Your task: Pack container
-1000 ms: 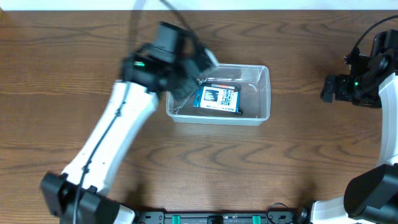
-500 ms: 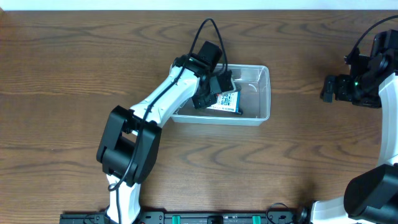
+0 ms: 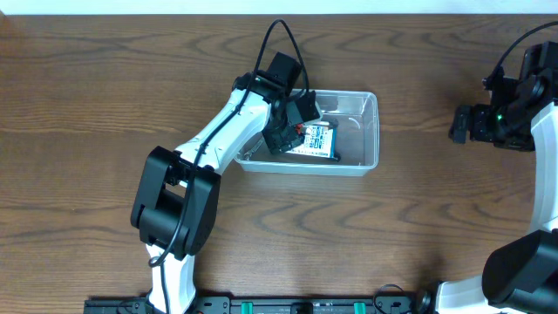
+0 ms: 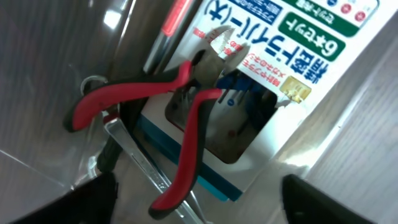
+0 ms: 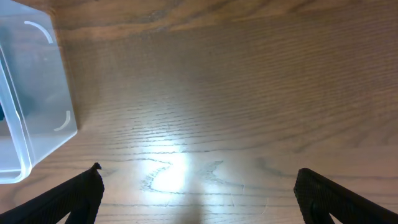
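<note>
Over the left end of the container [image 3: 370,131], the left tool [image 4: 202,202] hangs with fingers spread, gripping nothing. Below it, red-handled cutters [image 4: 190,140] lie on a blue-and-white box [image 4: 311,68]. The left arm reaches diagonally from the near edge of the table [image 3: 87,105], elbow bent. The container sits mid-table. The right tool [image 5: 196,196], also spread, is well apart to its right.

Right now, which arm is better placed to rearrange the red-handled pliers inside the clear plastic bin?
Left. The left gripper, open, hangs over the clear plastic bin above the red-handled pliers; the right gripper sits well outside it.
</note>
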You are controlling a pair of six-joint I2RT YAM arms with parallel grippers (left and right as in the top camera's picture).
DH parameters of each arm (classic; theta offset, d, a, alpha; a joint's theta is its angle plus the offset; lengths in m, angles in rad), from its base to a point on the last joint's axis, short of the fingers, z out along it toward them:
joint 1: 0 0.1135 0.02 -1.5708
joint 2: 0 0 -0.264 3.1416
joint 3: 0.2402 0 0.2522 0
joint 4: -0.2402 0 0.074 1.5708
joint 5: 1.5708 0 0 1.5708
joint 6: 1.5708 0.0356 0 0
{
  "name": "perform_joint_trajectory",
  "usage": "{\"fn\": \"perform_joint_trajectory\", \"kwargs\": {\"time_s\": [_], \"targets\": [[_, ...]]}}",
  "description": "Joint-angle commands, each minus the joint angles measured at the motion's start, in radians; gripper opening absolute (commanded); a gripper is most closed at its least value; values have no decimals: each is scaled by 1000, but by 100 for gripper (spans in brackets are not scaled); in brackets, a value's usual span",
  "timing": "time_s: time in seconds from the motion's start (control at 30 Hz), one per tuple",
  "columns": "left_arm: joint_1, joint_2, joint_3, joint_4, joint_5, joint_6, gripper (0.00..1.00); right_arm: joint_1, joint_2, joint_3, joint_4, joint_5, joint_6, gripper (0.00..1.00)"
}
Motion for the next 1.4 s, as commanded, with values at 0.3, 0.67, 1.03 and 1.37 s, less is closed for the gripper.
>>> {"fn": "perform_joint_trajectory", "kwargs": {"time_s": [0.3, 0.67, 1.03, 1.37], "targets": [[146, -383, 25, -16, -136, -179, 98, 180, -8, 47, 188, 22, 9, 99], [497, -637, -23, -16, -136, -403, 98, 333, -58, 147, 195, 22, -68, 99], [499, -1141, -483, 130, -136, -403, 98, 320, -459, -94, 219, 184, 56, 99], [492, -1634, -919, 176, -137, -402, 98, 322, -937, -597, 377, 203, 120, 99]]}}
